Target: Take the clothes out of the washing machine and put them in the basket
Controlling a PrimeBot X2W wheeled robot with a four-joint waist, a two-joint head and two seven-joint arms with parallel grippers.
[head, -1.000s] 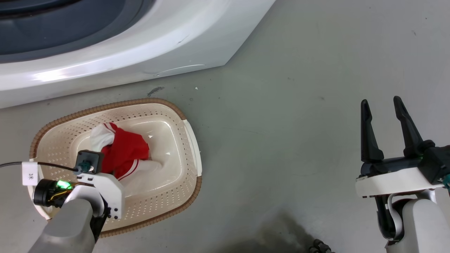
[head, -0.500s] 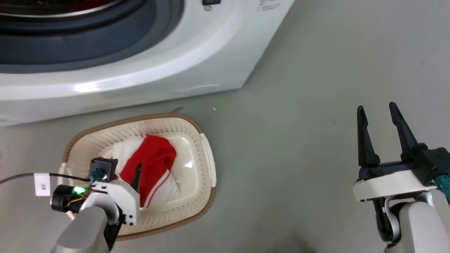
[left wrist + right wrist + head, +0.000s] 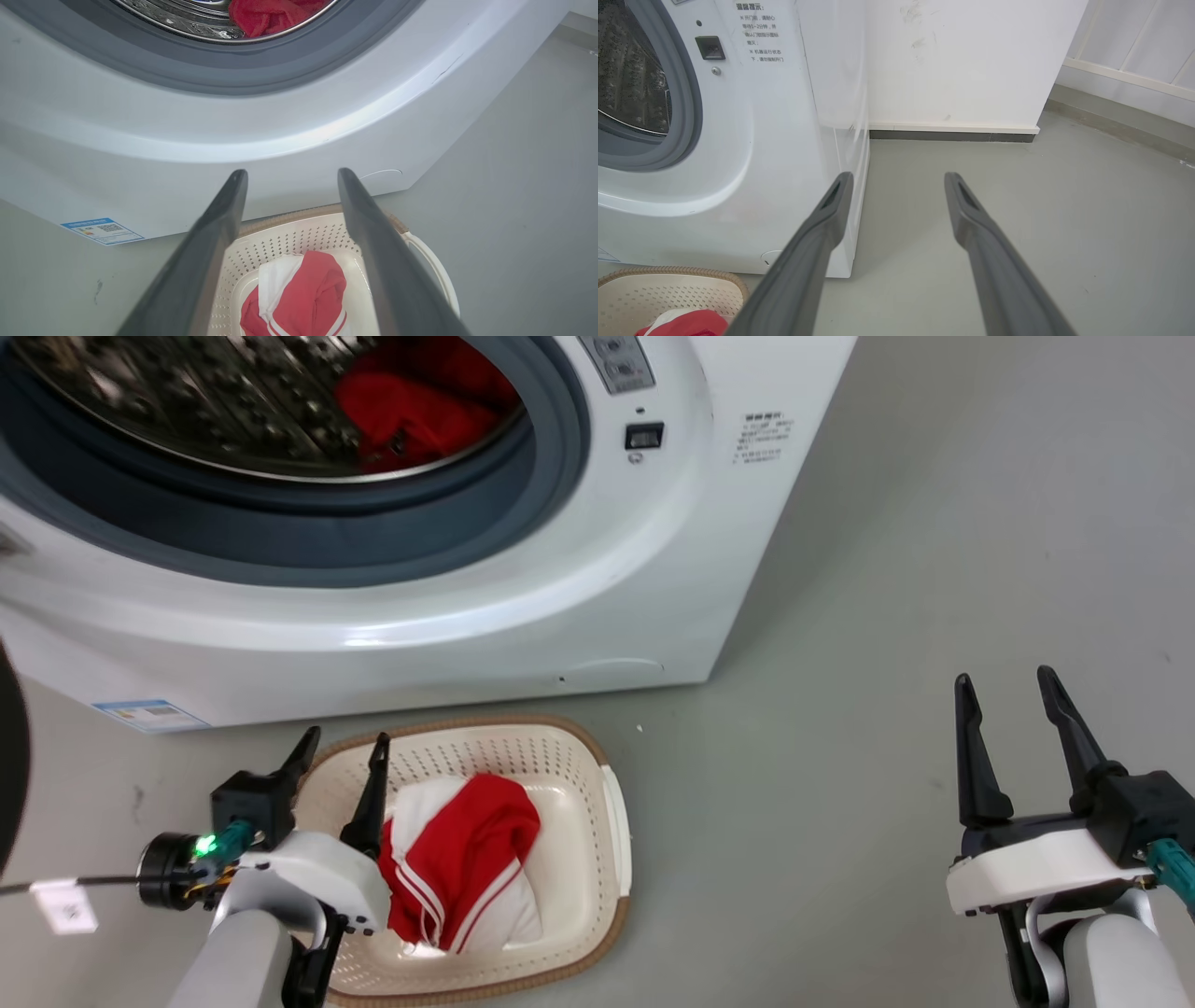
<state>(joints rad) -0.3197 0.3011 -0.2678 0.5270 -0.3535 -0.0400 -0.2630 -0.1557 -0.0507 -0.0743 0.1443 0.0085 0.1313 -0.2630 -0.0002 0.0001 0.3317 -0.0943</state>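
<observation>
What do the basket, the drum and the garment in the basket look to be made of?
The basket looks like moulded plastic, cream and slightly glossy, with punched holes. Its brown rim looks woven but is probably moulded too. The drum is shiny perforated metal, likely stainless steel. The garment is soft red and white fabric, matte and crumpled; the fibre is unclear.

Left pincer (image 3: 345, 737) and right pincer (image 3: 1004, 677): 2 long tapered dark fingers (image 3: 976, 765) each, white housing (image 3: 1036, 873), pale grey forearm (image 3: 233, 961). Left wrist carries a green LED (image 3: 203, 846) and a black cable (image 3: 93, 880) with a white tag (image 3: 63, 907). Right wrist carries a teal connector (image 3: 1172, 868).
</observation>
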